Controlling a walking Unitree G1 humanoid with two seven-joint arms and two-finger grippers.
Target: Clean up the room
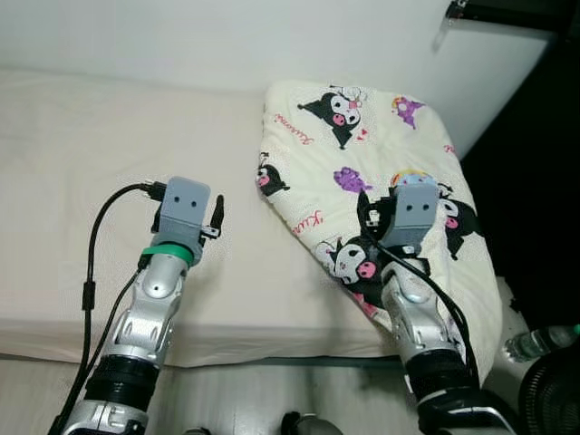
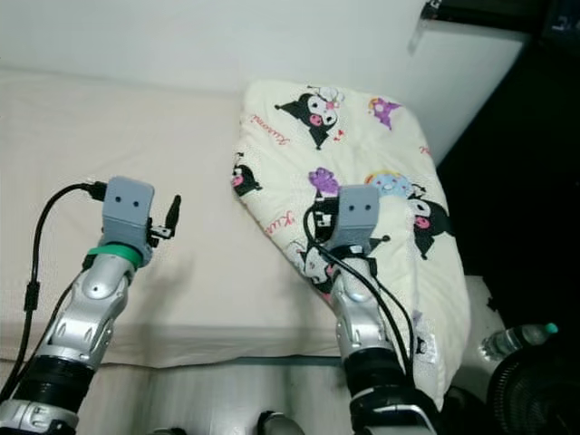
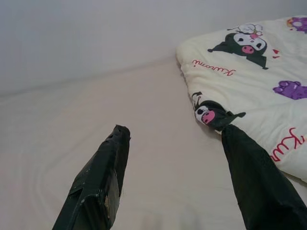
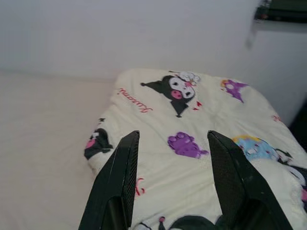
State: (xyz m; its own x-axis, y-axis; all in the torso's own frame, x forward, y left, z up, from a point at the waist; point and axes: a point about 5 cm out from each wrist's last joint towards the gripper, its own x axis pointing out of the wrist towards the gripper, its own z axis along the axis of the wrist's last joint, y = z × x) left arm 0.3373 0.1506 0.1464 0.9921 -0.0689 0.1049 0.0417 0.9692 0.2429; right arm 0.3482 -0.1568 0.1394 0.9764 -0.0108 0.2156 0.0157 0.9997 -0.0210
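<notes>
While both arms are raised over the bed, the step in hand looks like reaching for the folded cartoon-print quilt, which lies on the bed's right part, against the wall and hanging over the front right edge. The right tool hovers above the quilt with its fingers apart and nothing between them; the left tool hangs over the bare mattress just beside the quilt's near corner, likewise spread and empty. The next move probably calls for lowering onto a fold or edge to pinch enough fabric. Neither tool touches the cloth. A bottle on the floor at right is partly cut off, and the dark area beside it cannot be made out.
</notes>
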